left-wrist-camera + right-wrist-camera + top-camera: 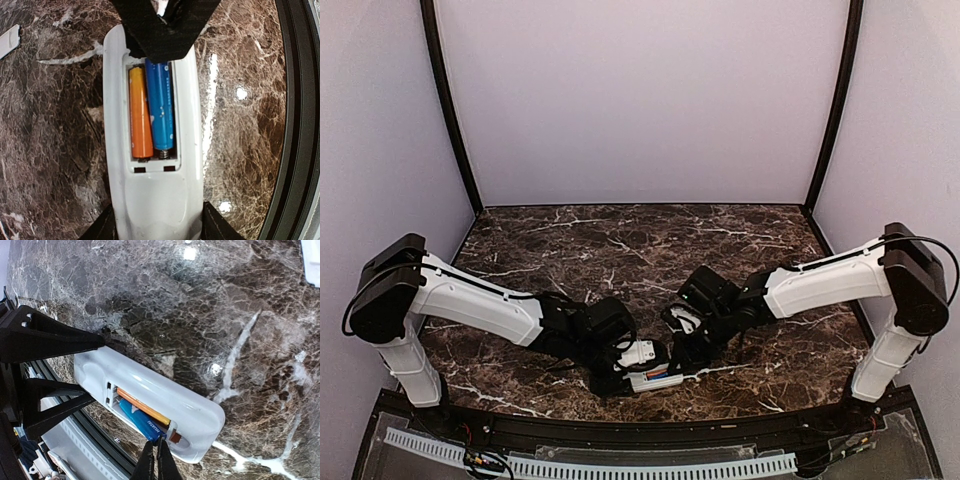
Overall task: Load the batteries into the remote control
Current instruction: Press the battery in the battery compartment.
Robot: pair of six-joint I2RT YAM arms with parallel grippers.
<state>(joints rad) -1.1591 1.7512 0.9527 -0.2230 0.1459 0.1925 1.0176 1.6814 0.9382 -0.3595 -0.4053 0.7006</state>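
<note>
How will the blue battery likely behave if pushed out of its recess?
The blue battery is a smooth rigid-looking cylinder, so it would probably roll on the glossy table. Inside the remote control, the recess walls likely hold it still.

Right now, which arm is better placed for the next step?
Right. The right gripper is shut and free, tips at the blue battery, likely ready to press it; the left gripper is clamped on the remote.
</note>
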